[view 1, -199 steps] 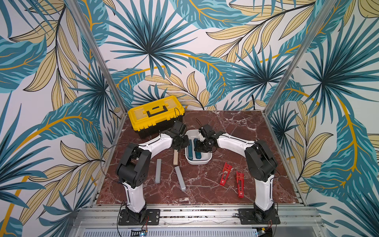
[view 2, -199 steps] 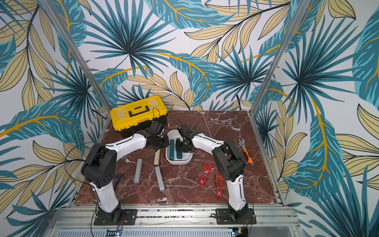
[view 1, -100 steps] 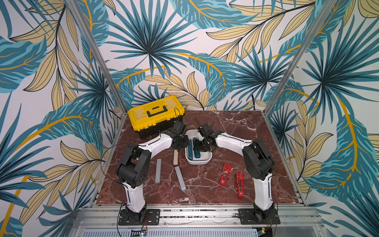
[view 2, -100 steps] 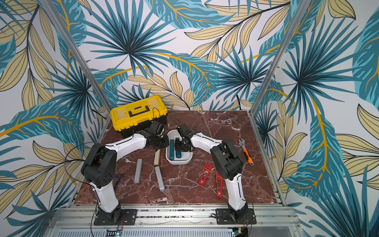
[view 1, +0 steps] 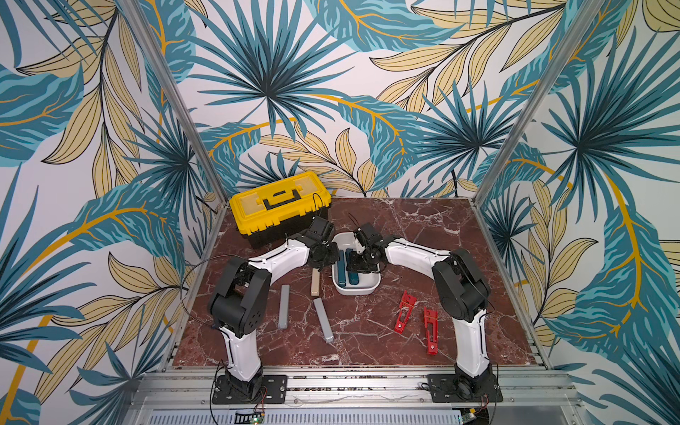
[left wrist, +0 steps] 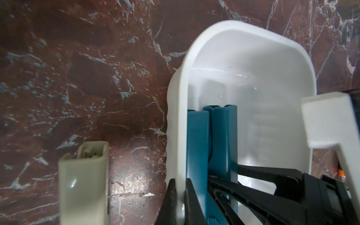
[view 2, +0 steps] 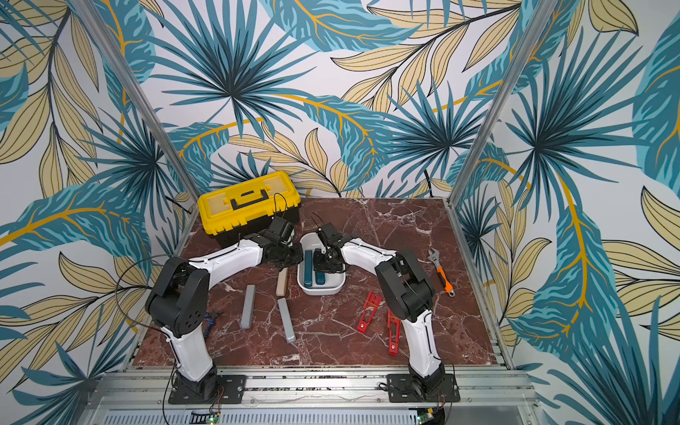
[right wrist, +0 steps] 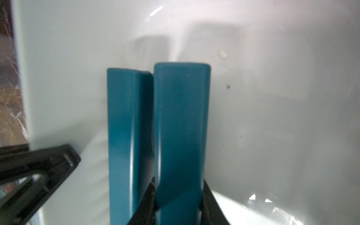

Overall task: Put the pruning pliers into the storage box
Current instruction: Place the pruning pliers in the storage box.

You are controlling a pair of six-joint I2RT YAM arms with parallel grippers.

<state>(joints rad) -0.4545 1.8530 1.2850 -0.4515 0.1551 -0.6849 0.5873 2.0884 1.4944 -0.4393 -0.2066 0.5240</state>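
Note:
The white storage box (view 1: 368,290) (view 2: 323,291) stands mid-table. My left gripper (view 1: 328,257) (left wrist: 180,184) is shut on the box's left wall (left wrist: 176,116), one finger outside and one inside. Two teal pruning pliers pieces (view 1: 341,270) (left wrist: 197,146) lie side by side in the box. My right gripper (view 1: 358,263) (right wrist: 179,187) is shut on the right one (right wrist: 181,126) (view 2: 319,277). A beige piece (view 1: 314,285) (left wrist: 83,175) lies just left of the box. Two grey pieces (view 1: 283,311) (view 1: 323,320) and two red pieces (view 1: 404,312) (view 1: 430,329) lie on the table in front.
A yellow-lidded black toolbox (view 1: 279,206) stands at the back left, close behind my left wrist. An orange-handled wrench (view 2: 441,272) lies near the right edge, behind my right arm. The marble table (view 1: 423,228) is walled on three sides.
My right arm has swung slightly to the left with the teal piece still in its grip. The left arm and the box have not moved.

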